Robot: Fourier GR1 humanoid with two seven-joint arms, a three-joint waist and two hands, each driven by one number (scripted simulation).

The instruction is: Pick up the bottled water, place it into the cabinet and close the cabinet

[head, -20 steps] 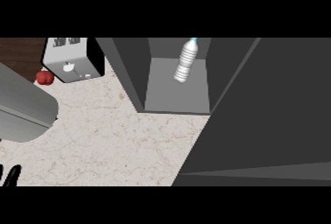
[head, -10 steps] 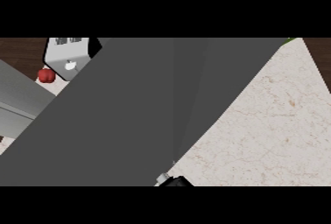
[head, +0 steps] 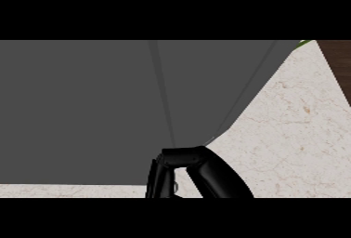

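A: At bottom centre, one black hand (head: 195, 172) comes up from the lower edge. Which hand it is, I can't tell.

B: Fingers?

A: Bent, side by side, nothing held. Tips sit against the lower edge of the cabinet (head: 103, 107), right where two grey panels meet at a seam.

B: Cabinet fills the view?

A: Most of it. Flat dark grey from the top edge down to near the bottom, left edge to past the middle. Its right side runs diagonally from upper right down to the hand.

B: Bottle?

A: Hidden. No part of it shows, so I can't place it against the hand. Only grey panel shows above the fingertips.

B: Anything else?

A: Pale marbled counter (head: 295, 139) to the right of the cabinet, plus a thin strip under it at lower left. Brown strip (head: 339, 60) at upper right, with a small green bit (head: 304, 43) at the top edge beside it.
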